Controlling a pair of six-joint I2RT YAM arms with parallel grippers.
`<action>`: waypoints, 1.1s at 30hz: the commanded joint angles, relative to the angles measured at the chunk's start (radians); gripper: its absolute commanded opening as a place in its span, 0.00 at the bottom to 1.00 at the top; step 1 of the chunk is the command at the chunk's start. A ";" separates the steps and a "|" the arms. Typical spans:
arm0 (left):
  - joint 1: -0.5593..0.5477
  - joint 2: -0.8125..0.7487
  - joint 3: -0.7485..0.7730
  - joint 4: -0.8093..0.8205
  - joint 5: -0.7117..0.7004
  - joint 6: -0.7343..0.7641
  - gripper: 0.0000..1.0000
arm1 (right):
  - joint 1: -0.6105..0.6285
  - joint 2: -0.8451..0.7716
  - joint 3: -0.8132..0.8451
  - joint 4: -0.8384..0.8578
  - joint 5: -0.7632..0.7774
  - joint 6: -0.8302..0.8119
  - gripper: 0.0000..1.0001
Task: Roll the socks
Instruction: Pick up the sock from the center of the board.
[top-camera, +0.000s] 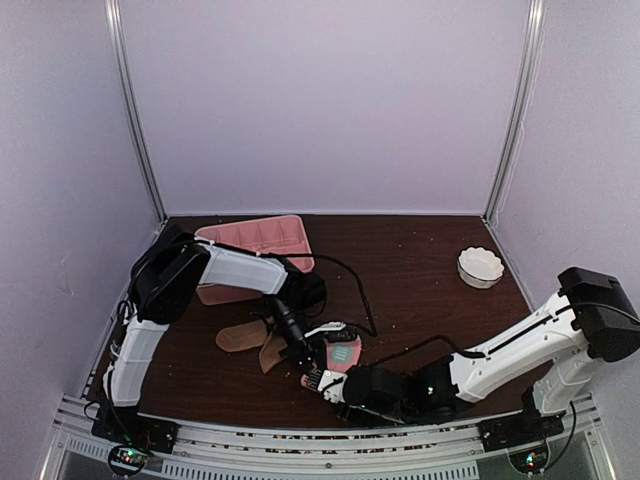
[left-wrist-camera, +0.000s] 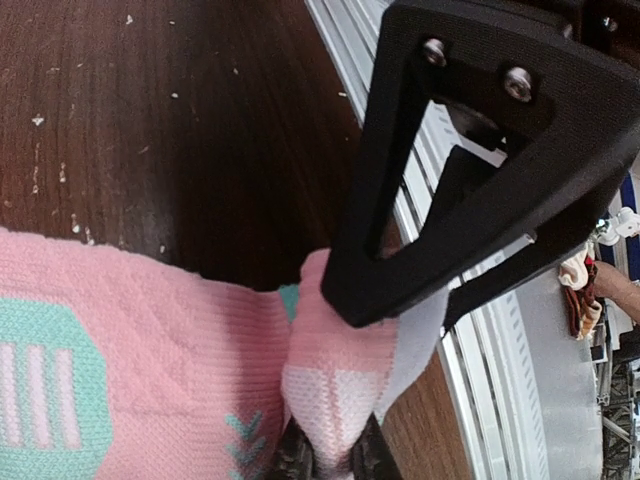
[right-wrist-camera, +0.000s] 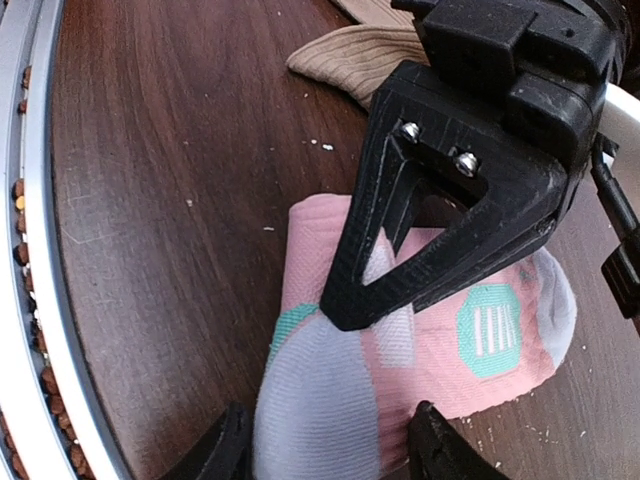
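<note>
Down near the front edge of the dark, speckled tabletop (top-camera: 420, 290), inside pale lilac walls (top-camera: 320, 100), lies the pink sock (right-wrist-camera: 480, 350). Left claw (left-wrist-camera: 330, 455) pinches 1 end; right claw (right-wrist-camera: 330, 450) straddles the white end, grip unclear.

Back-centre surface (top-camera: 410, 260) open; pink tray (top-camera: 262, 236) blocks far left, white bowl (top-camera: 480, 267) far right, cable (top-camera: 366, 305) crosses middle.
</note>
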 joint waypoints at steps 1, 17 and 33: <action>0.007 0.076 -0.012 -0.019 -0.175 0.040 0.00 | -0.021 0.021 0.034 -0.028 -0.001 -0.073 0.51; 0.007 0.096 0.019 -0.043 -0.217 0.053 0.00 | -0.085 0.124 0.051 0.034 -0.114 -0.091 0.41; 0.016 -0.141 -0.171 0.230 -0.272 0.003 0.61 | -0.160 0.156 -0.053 0.003 -0.482 0.309 0.07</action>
